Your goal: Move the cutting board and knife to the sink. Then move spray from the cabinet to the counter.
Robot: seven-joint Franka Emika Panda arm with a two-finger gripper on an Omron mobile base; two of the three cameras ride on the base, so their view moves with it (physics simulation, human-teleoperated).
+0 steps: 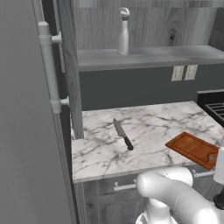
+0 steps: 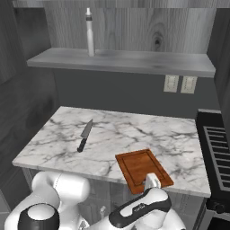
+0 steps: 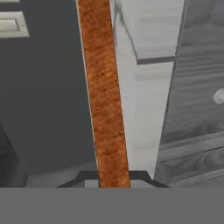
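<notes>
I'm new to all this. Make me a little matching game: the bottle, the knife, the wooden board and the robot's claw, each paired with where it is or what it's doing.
Things:
1. spray
2. knife
3. cutting board
4. gripper

Places or states:
A. lying flat on the left part of the marble counter
B. shut on the board's near edge
C. upright on the cabinet shelf
D. at the counter's front edge, by the stove

Pairs: 1-C, 2-A, 3-D, 4-B
</notes>
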